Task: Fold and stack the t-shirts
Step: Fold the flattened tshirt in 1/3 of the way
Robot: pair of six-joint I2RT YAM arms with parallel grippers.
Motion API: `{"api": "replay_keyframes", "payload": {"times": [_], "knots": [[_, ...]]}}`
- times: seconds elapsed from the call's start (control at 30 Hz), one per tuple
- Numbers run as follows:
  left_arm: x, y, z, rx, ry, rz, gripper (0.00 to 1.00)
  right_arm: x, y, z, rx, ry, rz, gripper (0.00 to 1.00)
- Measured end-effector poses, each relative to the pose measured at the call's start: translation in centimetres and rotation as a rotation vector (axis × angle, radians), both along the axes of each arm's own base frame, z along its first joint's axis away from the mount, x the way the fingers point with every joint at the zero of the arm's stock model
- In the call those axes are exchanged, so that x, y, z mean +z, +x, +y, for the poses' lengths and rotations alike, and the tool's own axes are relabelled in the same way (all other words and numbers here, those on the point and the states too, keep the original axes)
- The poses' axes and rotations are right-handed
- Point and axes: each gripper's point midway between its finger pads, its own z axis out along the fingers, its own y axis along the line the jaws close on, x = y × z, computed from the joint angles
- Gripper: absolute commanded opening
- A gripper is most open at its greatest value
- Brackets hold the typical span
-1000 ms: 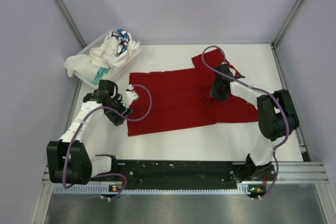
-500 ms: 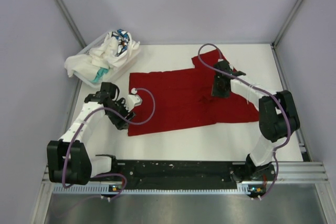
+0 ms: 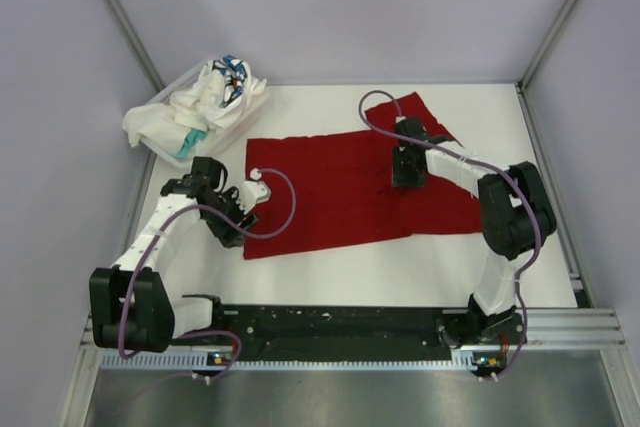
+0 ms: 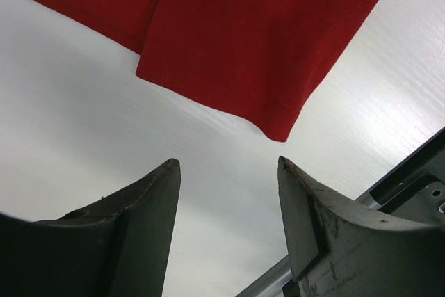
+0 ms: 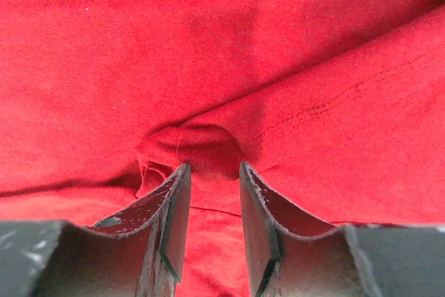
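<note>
A red t-shirt (image 3: 330, 187) lies spread flat on the white table. My left gripper (image 3: 240, 225) is open and empty, just off the shirt's near-left corner. In the left wrist view that corner (image 4: 278, 126) hangs just beyond the gripper (image 4: 228, 161). My right gripper (image 3: 403, 175) is down on the right middle of the shirt. In the right wrist view the gripper (image 5: 212, 166) has its jaws a narrow gap apart, with a small bunched fold of red cloth (image 5: 191, 145) at the tips. A pile of other shirts (image 3: 215, 97) sits at the back left.
A white basket (image 3: 165, 147) holds the crumpled white and patterned clothes at the table's back left. A dark rail (image 3: 340, 332) runs along the near edge, also seen in the left wrist view (image 4: 417, 172). Frame posts stand at the back corners.
My right gripper has slid left across the shirt, with its arm swinging after it. My left gripper shifted slightly toward the shirt's near-left corner.
</note>
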Motion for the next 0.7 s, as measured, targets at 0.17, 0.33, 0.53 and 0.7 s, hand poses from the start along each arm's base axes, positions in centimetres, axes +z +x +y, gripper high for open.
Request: {"api": "replay_keyframes", "payload": {"times": [0.17,0.33,0.53,0.7], "knots": [[0.0,0.0,0.0,-0.007,0.002,-0.002,0.63,-0.8,-0.3,0.1,0.024,-0.003,0.031,0.1],[0.0,0.0,0.1,-0.011,0.007,-0.004,0.62,-0.5,-0.2,0.5,0.05,0.009,0.034,0.0],[0.0,0.0,0.3,-0.011,0.016,-0.004,0.62,0.5,1.0,1.0,0.095,0.003,0.01,0.0],[-0.1,0.0,0.4,-0.01,0.024,-0.005,0.62,1.7,4.1,2.1,0.159,-0.008,-0.043,0.0]]}}
